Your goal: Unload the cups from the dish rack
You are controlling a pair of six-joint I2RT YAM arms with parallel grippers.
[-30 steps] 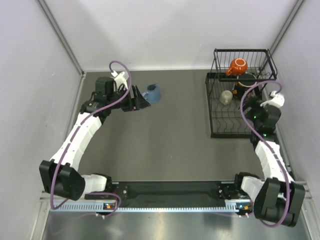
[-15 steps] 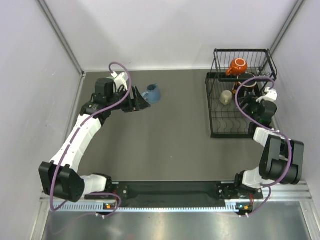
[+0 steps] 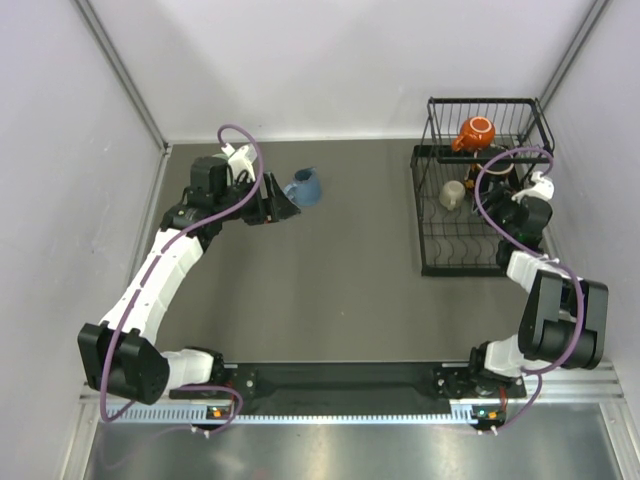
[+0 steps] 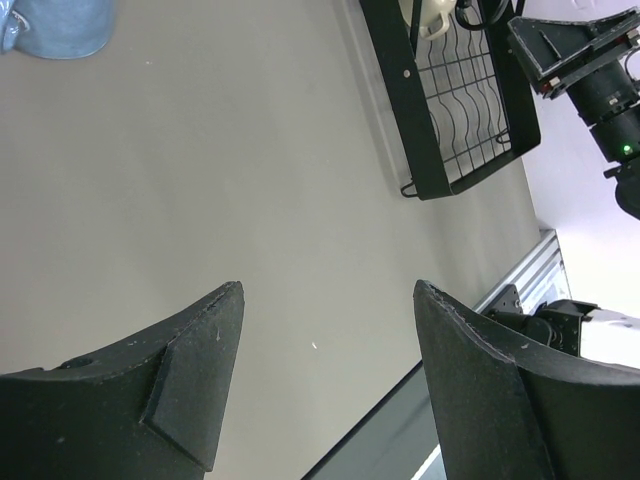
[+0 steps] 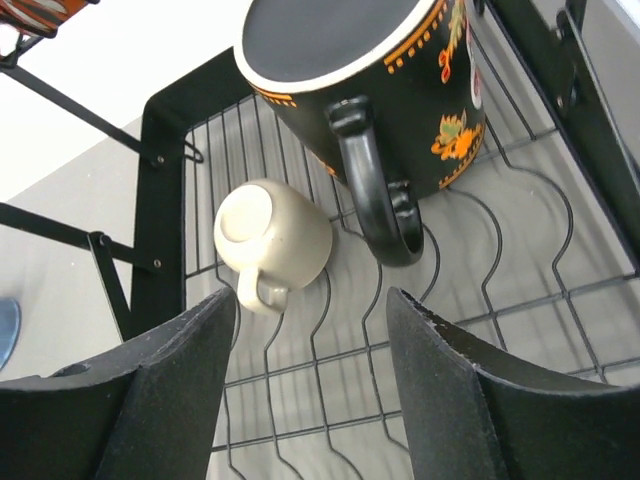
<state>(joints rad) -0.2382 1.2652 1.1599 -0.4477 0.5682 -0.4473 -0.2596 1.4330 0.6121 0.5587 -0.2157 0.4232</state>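
Note:
The black wire dish rack (image 3: 436,262) stands at the far right. A small orange mug (image 3: 476,132) lies in its raised basket. A small beige mug (image 3: 452,193) and a black floral mug (image 3: 486,176) sit upside down on the lower tier. My right gripper (image 3: 503,192) hangs open over that tier. In the right wrist view the open gripper (image 5: 312,300) is just short of the black floral mug (image 5: 370,80) and the beige mug (image 5: 272,240). A blue mug (image 3: 305,186) stands on the table by my open, empty left gripper (image 3: 288,205). The lavender and green tumblers are out of view.
The rack's raised basket rim (image 3: 485,101) rises behind the lower tier. White walls close in the table on the left, back and right. In the left wrist view the blue mug (image 4: 55,25) is at top left and the rack (image 4: 430,180) at top right.
My right arm has swung its wrist inward over the rack's lower tier, toward the black floral mug. The left arm and the blue mug have not moved.

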